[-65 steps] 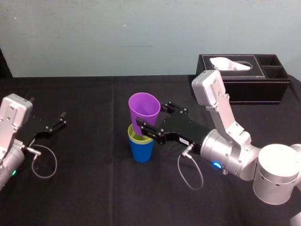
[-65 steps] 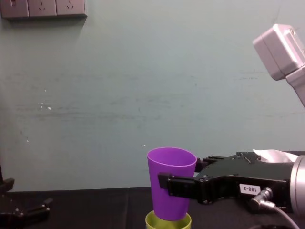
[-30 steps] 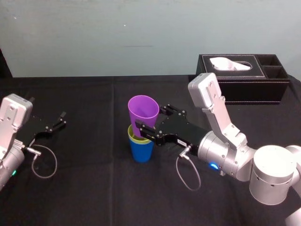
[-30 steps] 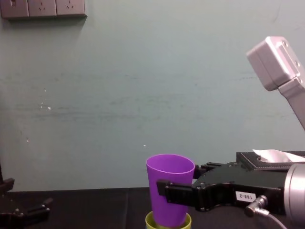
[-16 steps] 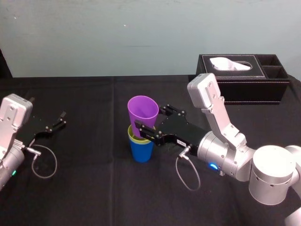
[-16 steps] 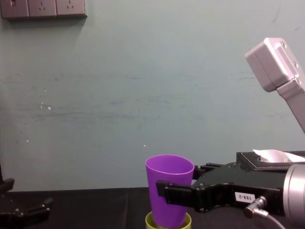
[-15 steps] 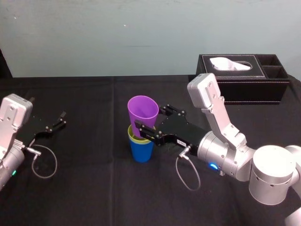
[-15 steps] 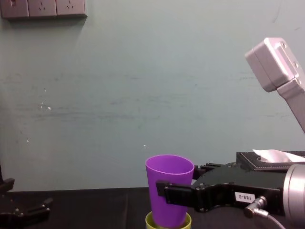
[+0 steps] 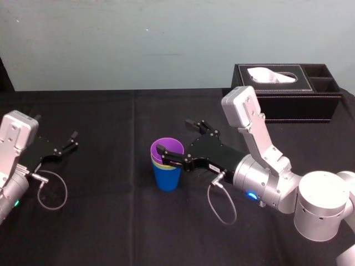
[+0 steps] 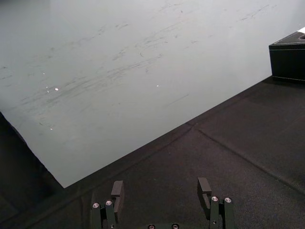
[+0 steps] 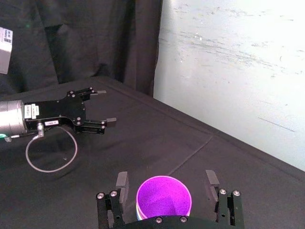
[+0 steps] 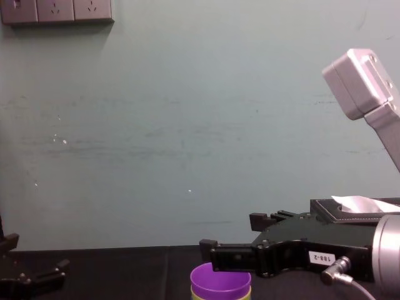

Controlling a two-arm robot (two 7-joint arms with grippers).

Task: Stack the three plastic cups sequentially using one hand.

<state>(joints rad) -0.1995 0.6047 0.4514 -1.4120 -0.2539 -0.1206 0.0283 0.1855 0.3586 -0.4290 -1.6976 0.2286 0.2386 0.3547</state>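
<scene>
The purple cup (image 9: 172, 145) is seen seated inside the yellow-green cup (image 9: 155, 162), which is itself nested in the blue cup (image 9: 166, 178) at mid-table. The right gripper (image 9: 173, 135) is spread wide, jaws on either side of the stack's rim, nothing gripped. The left gripper (image 9: 70, 141) is parked, open, well off to the left above the black cloth (image 9: 111, 221). The stacking is judged done and the release is in hand. A clean withdrawal is called for next, with the near finger (image 9: 162, 149) kept off the rim so the stack is not tipped.
</scene>
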